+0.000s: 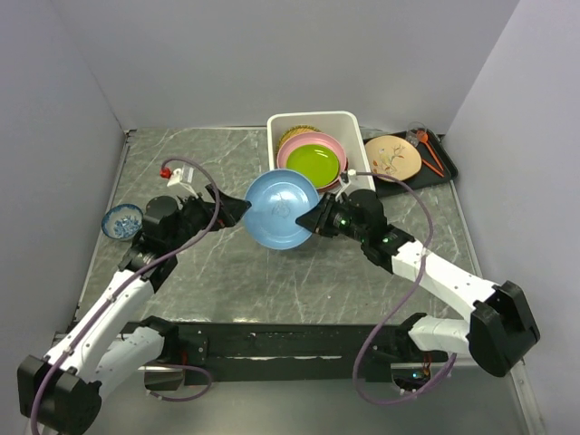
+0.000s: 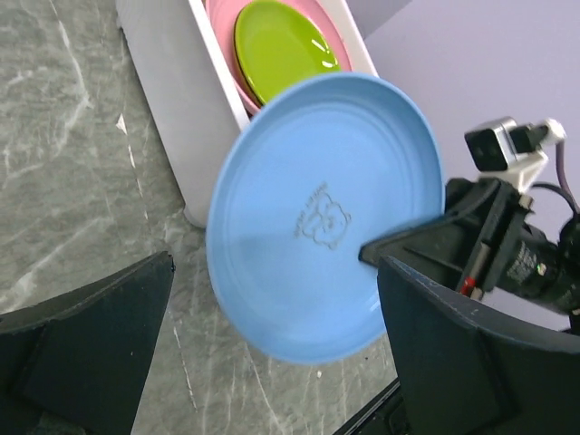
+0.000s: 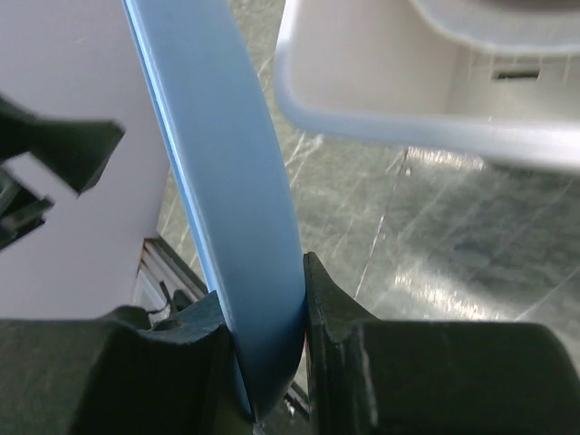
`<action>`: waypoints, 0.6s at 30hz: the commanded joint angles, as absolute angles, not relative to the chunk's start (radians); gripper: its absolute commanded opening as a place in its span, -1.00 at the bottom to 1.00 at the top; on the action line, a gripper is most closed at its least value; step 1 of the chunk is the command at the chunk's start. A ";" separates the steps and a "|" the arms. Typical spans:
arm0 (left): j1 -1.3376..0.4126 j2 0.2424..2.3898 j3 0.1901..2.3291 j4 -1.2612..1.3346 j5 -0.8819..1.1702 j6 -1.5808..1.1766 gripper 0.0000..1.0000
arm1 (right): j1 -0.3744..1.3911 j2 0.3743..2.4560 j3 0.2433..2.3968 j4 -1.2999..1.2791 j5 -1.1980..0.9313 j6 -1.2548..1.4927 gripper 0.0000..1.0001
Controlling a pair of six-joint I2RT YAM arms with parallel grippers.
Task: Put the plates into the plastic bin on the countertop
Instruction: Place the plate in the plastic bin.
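Observation:
A light blue plate is held tilted above the countertop, just in front of the white plastic bin. My right gripper is shut on the plate's right rim; the right wrist view shows its jaws pinching the blue plate. My left gripper is open at the plate's left edge. In the left wrist view its fingers stand wide apart with the blue plate beyond them. In the bin, a green plate lies on pink plates.
A cream plate with a branch pattern lies on a black tray right of the bin, beside orange utensils. A small blue patterned bowl sits at the far left. Grey walls close in the back and both sides.

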State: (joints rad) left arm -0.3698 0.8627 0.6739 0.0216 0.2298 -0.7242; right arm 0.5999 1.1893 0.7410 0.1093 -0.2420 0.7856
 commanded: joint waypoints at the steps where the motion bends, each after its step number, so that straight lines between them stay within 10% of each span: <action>1: -0.365 0.789 0.684 -0.041 0.166 -0.681 0.99 | 0.543 1.247 0.879 0.175 -0.297 0.758 -1.00; 18: -0.365 0.834 0.630 0.024 0.196 -0.690 0.99 | 0.276 1.497 1.227 0.080 -0.387 0.712 -1.00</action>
